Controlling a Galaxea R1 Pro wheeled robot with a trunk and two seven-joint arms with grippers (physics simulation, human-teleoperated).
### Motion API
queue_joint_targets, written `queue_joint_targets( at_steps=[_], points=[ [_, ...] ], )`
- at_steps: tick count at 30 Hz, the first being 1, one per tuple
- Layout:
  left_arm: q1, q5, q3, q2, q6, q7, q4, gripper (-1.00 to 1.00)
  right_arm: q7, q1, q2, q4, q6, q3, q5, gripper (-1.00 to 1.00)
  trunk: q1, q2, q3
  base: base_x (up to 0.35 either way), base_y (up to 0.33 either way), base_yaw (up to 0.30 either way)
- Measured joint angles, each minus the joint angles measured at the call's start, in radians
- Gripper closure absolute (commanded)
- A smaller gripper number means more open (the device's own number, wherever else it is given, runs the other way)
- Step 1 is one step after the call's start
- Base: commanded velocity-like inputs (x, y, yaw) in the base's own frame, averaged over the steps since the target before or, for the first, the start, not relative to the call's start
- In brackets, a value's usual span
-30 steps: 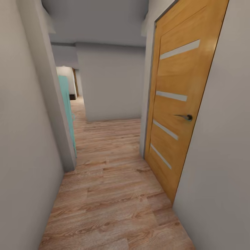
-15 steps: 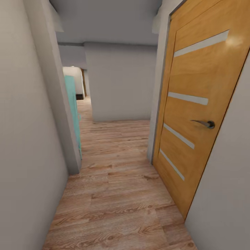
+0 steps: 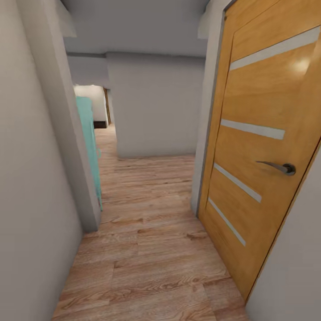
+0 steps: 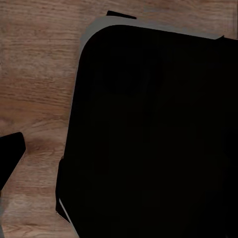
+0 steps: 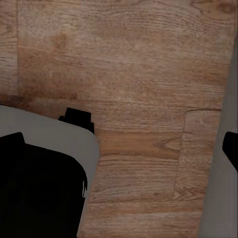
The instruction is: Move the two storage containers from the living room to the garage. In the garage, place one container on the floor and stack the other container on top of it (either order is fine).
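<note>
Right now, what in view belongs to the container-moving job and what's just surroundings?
Job:
- none of the task's things to list; the robot is in a hallway, in transit

Surroundings:
- wooden door with handle, closed
- wood-plank floor
- teal panel past the left wall's corner
- grey walls
- robot's dark base

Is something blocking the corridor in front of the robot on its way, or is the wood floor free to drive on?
Nothing visible lies on the wood floor ahead. The corridor is narrow: an orange door on the right, a grey wall corner and a teal panel on the left. A grey wall faces the end.
</note>
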Motion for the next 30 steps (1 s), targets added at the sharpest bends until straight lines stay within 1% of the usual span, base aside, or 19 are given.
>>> queue_joint_targets(
  at_steps=[3, 7, 11, 13, 19, 22, 23, 25, 28, 30],
  points=[
    [0.000, 0.001, 0.001, -0.001, 0.002, 0.002, 0.000, -1.00, -0.002, 0.000, 0.000, 0.000, -0.001, -0.001, -0.002, -1.00, 0.000, 0.000, 0.000, 0.322, 0.000, 0.000],
    [0.000, 0.000, 0.003, -0.004, 0.000, 0.026, 0.000, -1.00, -0.008, 0.000, 0.002, -0.001, -0.009, -0.002, 0.000, -1.00, 0.000, 0.000, 0.000, 0.322, 0.000, 0.000],
    [0.000, 0.001, 0.002, -0.001, 0.002, 0.037, 0.000, -1.00, -0.005, 0.000, 0.001, -0.001, -0.007, -0.003, -0.001, -1.00, 0.000, 0.000, 0.000, 0.322, 0.000, 0.000],
    [0.000, 0.002, 0.002, -0.001, 0.002, 0.038, 0.000, -1.00, -0.001, 0.000, 0.005, 0.000, -0.005, -0.003, -0.003, -1.00, 0.000, 0.000, 0.000, 0.322, 0.000, 0.000],
    [0.000, 0.001, 0.002, -0.001, 0.000, 0.039, 0.000, -1.00, 0.002, 0.008, 0.015, 0.001, 0.001, -0.011, -0.029, -1.00, 0.000, 0.000, 0.000, 0.322, 0.000, 0.000],
    [0.000, 0.000, 0.002, -0.001, 0.000, 0.039, 0.000, -1.00, 0.003, 0.019, 0.018, 0.002, 0.001, -0.013, -0.076, -1.00, 0.000, 0.000, 0.000, 0.322, 0.000, 0.000],
    [0.000, 0.000, 0.002, -0.001, 0.000, 0.039, 0.000, -1.00, 0.005, 0.021, 0.020, 0.002, 0.000, -0.013, -0.106, -1.00, 0.000, 0.000, 0.000, 0.322, 0.000, 0.000],
    [0.000, 0.000, 0.002, -0.002, -0.001, 0.039, 0.000, -1.00, 0.009, 0.024, 0.017, 0.001, -0.005, -0.014, -0.200, -1.00, 0.000, 0.000, 0.000, 0.322, 0.000, 0.000],
    [0.000, 0.000, 0.003, -0.002, -0.002, 0.039, 0.000, -1.00, 0.010, 0.024, 0.011, 0.000, -0.008, -0.013, -0.224, -1.00, 0.000, 0.000, 0.000, 0.322, 0.000, 0.000],
    [0.000, 0.000, 0.003, -0.002, -0.002, 0.039, 0.000, -1.00, 0.010, 0.025, 0.013, 0.000, -0.009, -0.011, -0.225, -1.00, 0.000, 0.000, 0.000, 0.322, 0.000, 0.000]
  ],
)
